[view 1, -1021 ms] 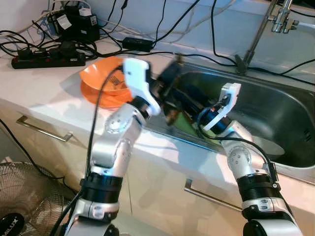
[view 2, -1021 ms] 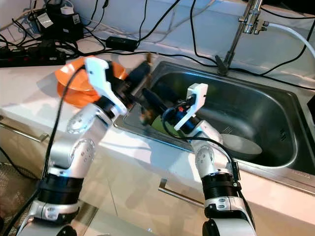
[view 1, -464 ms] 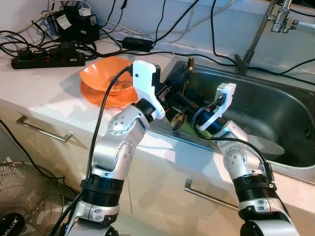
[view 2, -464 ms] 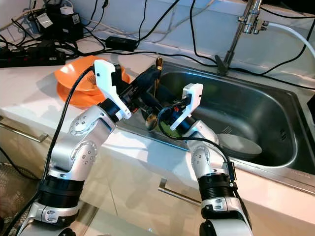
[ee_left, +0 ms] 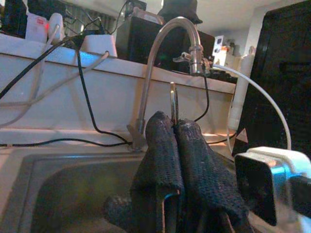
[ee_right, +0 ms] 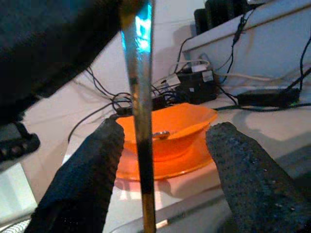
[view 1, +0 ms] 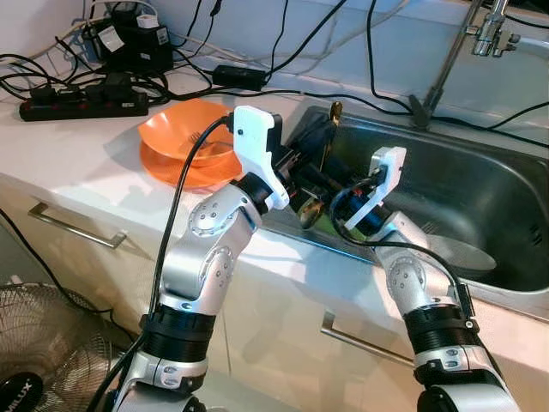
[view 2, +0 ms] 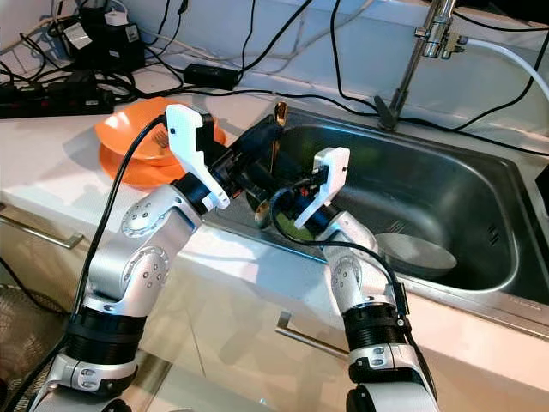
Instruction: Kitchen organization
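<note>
Right hand (ee_right: 160,160) has edged closer to the spoon (view 2: 273,163) since 0.5 s ago, fingers spread wide. Left hand (ee_left: 176,141) clamped on spoon, upright at sink (view 1: 480,184) edge; orange bowl (view 1: 184,142) on worktop (view 1: 69,154).

The right gripper (ee_right: 163,160) has its two black fingers (ee_right: 82,184) spread wide apart. A thin metal utensil handle (ee_right: 141,121) runs between them, touching neither. Beyond it, an orange bowl (ee_right: 170,128) rests on an orange plate (ee_right: 165,167) on the white counter (ee_right: 277,121).

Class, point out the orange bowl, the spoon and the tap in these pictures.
Bowl (view 1: 176,137), left eye view, on its inner wall.
Spoon (view 2: 273,142), right eye view, on its handle.
Tap (ee_left: 165,34), left wrist view, on its curved neck.
</note>
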Controlling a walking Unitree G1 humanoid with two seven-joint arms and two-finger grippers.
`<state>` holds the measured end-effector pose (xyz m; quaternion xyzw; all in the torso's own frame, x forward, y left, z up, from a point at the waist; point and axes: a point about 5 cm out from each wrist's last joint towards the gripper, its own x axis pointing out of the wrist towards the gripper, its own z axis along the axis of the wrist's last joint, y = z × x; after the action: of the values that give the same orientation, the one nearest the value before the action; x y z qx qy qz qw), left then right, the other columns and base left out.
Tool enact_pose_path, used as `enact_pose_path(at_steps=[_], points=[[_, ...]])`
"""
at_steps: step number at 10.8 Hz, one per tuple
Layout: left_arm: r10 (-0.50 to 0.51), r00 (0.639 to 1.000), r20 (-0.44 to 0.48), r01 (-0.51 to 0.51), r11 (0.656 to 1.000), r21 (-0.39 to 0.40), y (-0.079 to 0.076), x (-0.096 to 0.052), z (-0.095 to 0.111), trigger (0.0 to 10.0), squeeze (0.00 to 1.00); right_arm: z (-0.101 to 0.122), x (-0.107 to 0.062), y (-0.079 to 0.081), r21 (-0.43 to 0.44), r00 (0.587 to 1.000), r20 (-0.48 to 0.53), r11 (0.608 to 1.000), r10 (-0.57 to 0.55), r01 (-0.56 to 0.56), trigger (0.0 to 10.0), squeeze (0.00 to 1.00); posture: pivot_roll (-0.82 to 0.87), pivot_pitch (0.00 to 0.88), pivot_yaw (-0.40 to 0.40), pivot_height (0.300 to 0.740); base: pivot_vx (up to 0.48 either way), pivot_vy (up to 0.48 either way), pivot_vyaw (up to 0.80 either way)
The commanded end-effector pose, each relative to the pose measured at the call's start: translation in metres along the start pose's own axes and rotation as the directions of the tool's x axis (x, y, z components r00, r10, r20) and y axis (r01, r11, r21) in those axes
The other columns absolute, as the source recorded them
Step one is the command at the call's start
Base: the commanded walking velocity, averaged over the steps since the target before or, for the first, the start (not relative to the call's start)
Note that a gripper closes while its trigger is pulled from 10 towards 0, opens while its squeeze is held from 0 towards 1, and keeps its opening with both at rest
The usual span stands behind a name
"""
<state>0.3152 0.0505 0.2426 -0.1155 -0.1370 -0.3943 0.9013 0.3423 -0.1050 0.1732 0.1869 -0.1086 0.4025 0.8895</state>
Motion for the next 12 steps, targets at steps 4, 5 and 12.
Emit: enact_pose_path(at_steps=[4,5,12], points=[[-0.021,1.000,0.011,0.021,1.000,-0.003,-0.0032,-0.0013,0.0033,10.0,0.00,0.0019,0.0004,-0.0027,-0.019,1.000,0.007,1.000,-0.020,0.020,0.0,0.00,0.25,0.012,-0.021,0.740,0.000,0.000,0.00],[-0.024,1.000,0.011,0.024,1.000,-0.003,-0.0036,-0.0014,0.0033,10.0,0.00,0.0017,0.0003,-0.0044,-0.020,0.999,0.008,0.999,-0.033,0.033,0.0,0.00,0.25,0.007,-0.021,0.740,0.000,0.000,0.00],[-0.042,0.999,0.008,0.042,0.999,0.030,-0.0061,-0.0003,0.0037,10.0,0.00,0.0015,0.0028,-0.0059,-0.030,0.999,0.017,0.998,-0.047,0.048,0.0,0.00,0.25,0.000,-0.016,0.740,0.000,0.000,0.00]])
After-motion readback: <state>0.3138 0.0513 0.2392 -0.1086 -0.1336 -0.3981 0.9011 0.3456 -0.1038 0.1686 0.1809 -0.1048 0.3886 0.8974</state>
